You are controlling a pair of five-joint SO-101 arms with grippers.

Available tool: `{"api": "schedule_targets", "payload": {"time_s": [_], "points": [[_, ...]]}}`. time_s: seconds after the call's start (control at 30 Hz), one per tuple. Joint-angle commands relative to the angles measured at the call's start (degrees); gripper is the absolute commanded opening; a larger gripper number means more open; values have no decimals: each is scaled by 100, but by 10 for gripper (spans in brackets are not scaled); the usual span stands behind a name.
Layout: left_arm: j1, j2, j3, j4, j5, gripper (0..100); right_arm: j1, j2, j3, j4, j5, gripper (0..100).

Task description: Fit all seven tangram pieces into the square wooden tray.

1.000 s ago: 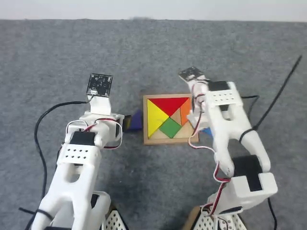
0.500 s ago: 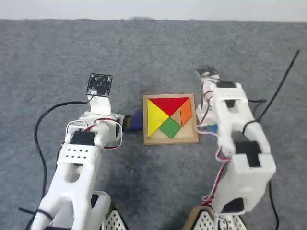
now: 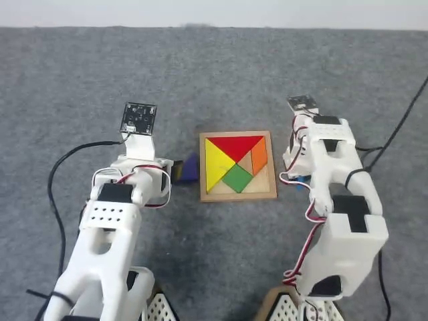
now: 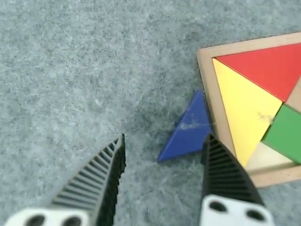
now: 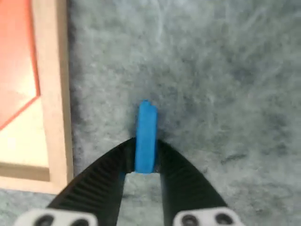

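The square wooden tray [image 3: 237,195] lies mid-table and holds a red triangle [image 3: 234,146], a yellow triangle [image 3: 217,166], a green square [image 3: 237,178] and an orange piece [image 3: 259,155]. Bare wood shows in its near right corner. A dark blue triangle [image 4: 188,129] lies flat on the carpet against the tray's left rim [image 4: 207,80]. My left gripper [image 4: 164,139] hangs open just above it, one finger on each side. My right gripper [image 5: 143,146] is shut on a light blue piece [image 5: 146,136], held on edge just right of the tray's rim [image 5: 60,94].
Grey carpet covers the table around the tray. A black cable [image 3: 63,167] loops left of the left arm, and another [image 3: 394,124] runs off to the right. The right arm's body [image 3: 331,174] stands close beside the tray's right edge.
The right arm has moved slightly right and down, over the carpet beside the tray's right edge, with the light blue piece still in its gripper. The left arm has not moved.
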Motion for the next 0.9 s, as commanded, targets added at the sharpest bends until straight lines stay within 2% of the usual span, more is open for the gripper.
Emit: {"api": "schedule_targets", "payload": {"time_s": [0.0, 0.17, 0.23, 0.33, 0.47, 0.63, 0.8, 0.87], "points": [[-18, -9, -75, -141, 44, 246, 13, -66, -633, 374, 378, 7], [-97, -9, -66, -290, 26, 246, -523, -760, -1231, 998, 1143, 9], [-536, -62, -207, -281, -141, 246, -945, -1112, -1257, 1007, 1574, 9], [-1644, -9, -690, -193, -290, 246, -1692, -1437, -1240, 998, 2057, 9], [-2752, -18, -875, 281, -360, 246, -2571, -1411, -1240, 848, 2295, 9], [-3288, -9, -866, 659, -703, 246, -3222, -840, -1424, 514, 2321, 9], [-4000, -9, -901, 624, -703, 246, -3538, -101, -1705, 725, 2734, 9], [-4044, 0, -840, 501, -712, 246, -3609, -40, -1697, 866, 2971, 9]]}}
